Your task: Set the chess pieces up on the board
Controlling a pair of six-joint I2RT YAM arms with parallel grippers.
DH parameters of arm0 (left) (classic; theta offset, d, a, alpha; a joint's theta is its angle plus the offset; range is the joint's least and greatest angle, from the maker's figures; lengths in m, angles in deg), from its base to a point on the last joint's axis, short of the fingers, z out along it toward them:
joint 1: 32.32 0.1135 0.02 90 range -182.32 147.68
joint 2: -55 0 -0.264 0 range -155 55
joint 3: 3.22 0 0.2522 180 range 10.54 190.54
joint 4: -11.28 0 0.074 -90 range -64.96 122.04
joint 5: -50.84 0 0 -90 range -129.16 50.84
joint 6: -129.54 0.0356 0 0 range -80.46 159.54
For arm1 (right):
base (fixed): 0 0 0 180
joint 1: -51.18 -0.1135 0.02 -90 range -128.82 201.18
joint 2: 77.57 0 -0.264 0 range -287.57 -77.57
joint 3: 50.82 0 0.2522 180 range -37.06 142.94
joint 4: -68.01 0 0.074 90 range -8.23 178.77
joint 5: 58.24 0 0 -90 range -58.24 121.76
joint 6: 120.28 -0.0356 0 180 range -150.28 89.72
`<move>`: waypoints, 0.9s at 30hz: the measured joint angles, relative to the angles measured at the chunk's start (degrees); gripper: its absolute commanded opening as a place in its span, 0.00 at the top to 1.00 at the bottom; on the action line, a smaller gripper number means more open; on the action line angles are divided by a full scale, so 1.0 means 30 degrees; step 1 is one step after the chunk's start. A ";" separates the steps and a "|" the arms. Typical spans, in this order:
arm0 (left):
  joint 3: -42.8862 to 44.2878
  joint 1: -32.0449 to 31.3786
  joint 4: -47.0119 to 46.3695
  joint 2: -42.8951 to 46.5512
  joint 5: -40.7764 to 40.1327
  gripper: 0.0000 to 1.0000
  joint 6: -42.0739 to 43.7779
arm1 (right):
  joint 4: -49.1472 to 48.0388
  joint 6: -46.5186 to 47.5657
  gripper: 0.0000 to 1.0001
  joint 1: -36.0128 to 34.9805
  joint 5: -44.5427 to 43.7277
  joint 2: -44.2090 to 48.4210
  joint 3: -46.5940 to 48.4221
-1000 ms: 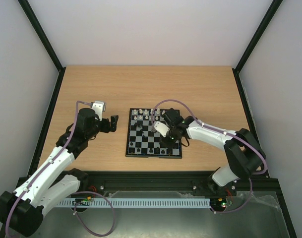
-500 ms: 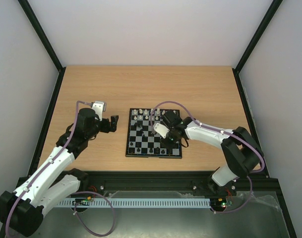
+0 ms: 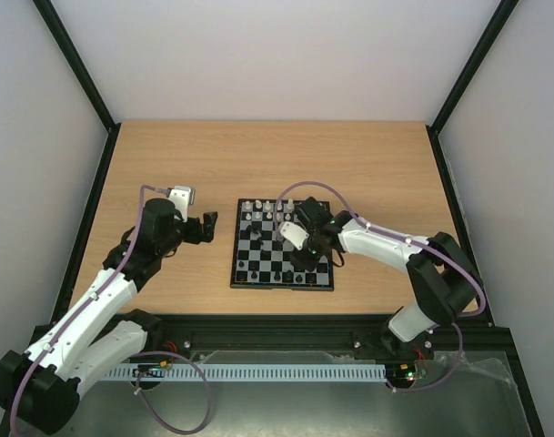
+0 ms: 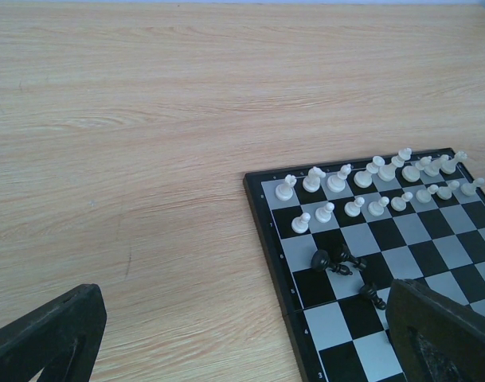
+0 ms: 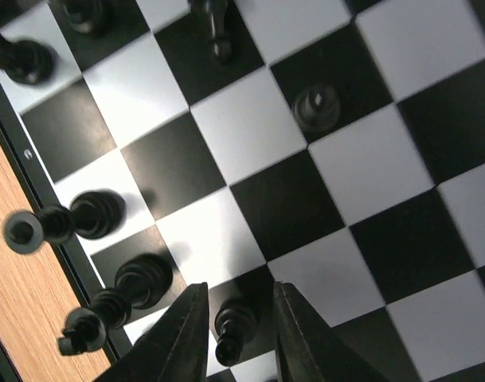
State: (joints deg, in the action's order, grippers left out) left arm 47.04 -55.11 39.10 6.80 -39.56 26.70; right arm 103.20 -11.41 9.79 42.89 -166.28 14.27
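The board (image 3: 281, 287) lies mid-table, its white chess pieces (image 4: 369, 187) standing in two rows on the far side. Three black pieces (image 4: 338, 261) lie toppled near the board's left edge (image 4: 262, 231). My right gripper (image 3: 306, 264) hangs low over the near right squares. In the right wrist view its jaws (image 5: 238, 286) stand slightly apart around an upright black piece (image 5: 236, 326), with a gap on both sides. More black pieces (image 5: 142, 278) stand by the rim. My left gripper (image 3: 208, 226) is wide open over bare wood left of the board, holding nothing.
The wooden table (image 3: 167, 164) is fenced by a black frame and white walls. The right arm's purple cable (image 3: 304, 187) arches over the board's far side. A cable tray (image 3: 258, 371) runs along the near edge.
The right gripper's jaws have parted, letting go of the black piece now standing between them. The right wrist shifted slightly. The left arm has not moved.
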 measured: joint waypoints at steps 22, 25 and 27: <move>0.0000 0.0000 0.0000 0.0000 0.0138 0.01 0.0000 | 0.0342 -0.0466 0.67 0.0000 0.0124 -0.3825 0.5115; 0.0000 0.0000 0.0000 0.0000 0.0138 0.01 0.0000 | 0.0342 -0.0576 0.68 0.0000 0.0087 -0.4284 0.5304; 0.0000 0.0000 0.0000 0.0000 0.0138 0.01 0.0000 | 0.0342 -0.0670 0.74 0.0000 0.0022 -0.4641 0.5377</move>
State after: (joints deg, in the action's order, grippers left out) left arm 47.04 -55.11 39.10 6.80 -39.15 26.70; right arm 104.23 -13.42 9.79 42.96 -180.20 30.40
